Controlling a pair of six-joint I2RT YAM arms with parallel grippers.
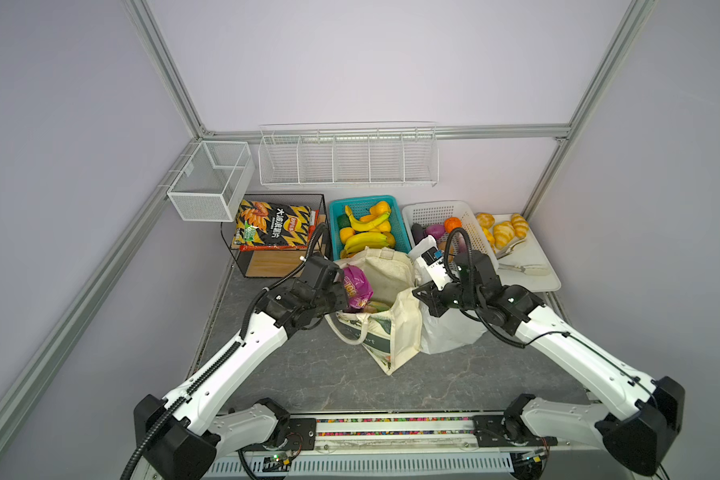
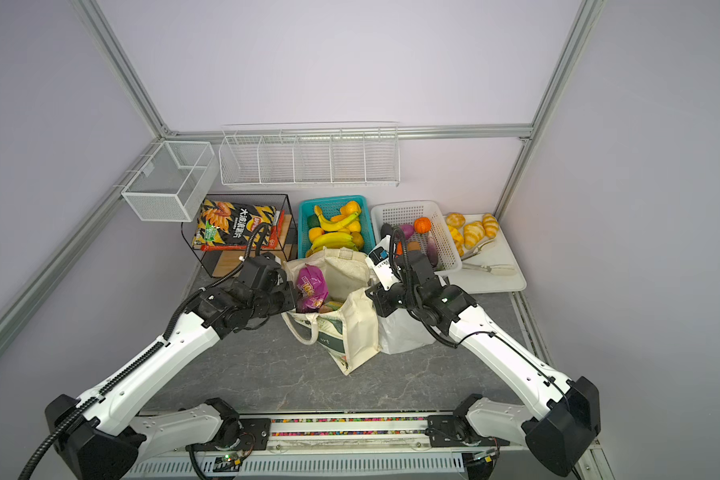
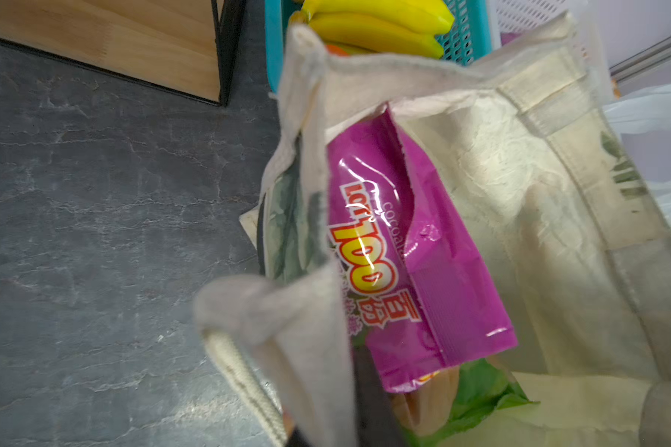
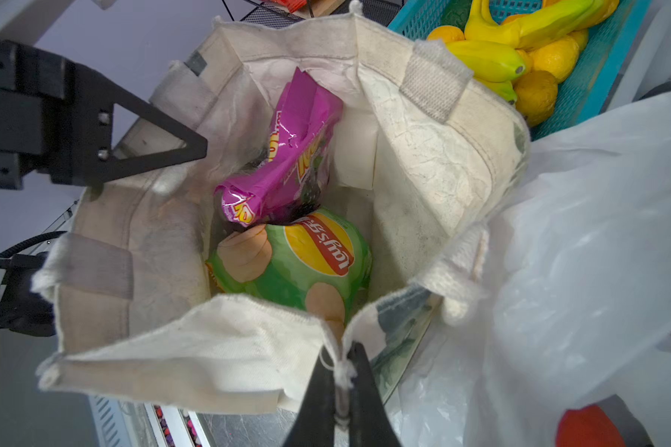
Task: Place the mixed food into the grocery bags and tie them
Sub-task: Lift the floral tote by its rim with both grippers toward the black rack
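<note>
The purple snack packet (image 4: 287, 154) stands tilted inside the canvas tote (image 4: 442, 162), its lower end resting on the green Lay's chip packet (image 4: 307, 263), which lies deeper in the tote. In both top views the purple packet's upper end shows in the tote's open mouth, left of centre of the frame. The tote stands at the middle of the grey tabletop (image 1: 308, 374), and the white plastic bag (image 4: 597, 232) presses against its right side. The left gripper (image 1: 341, 300) is at the tote's left rim, its jaws pressed together on the cloth. The right gripper (image 4: 342, 360) has its jaws pinching the opposite rim at a seam. Behind the tote, a teal basket (image 1: 335, 208) holds bananas (image 1: 366, 239).
</note>
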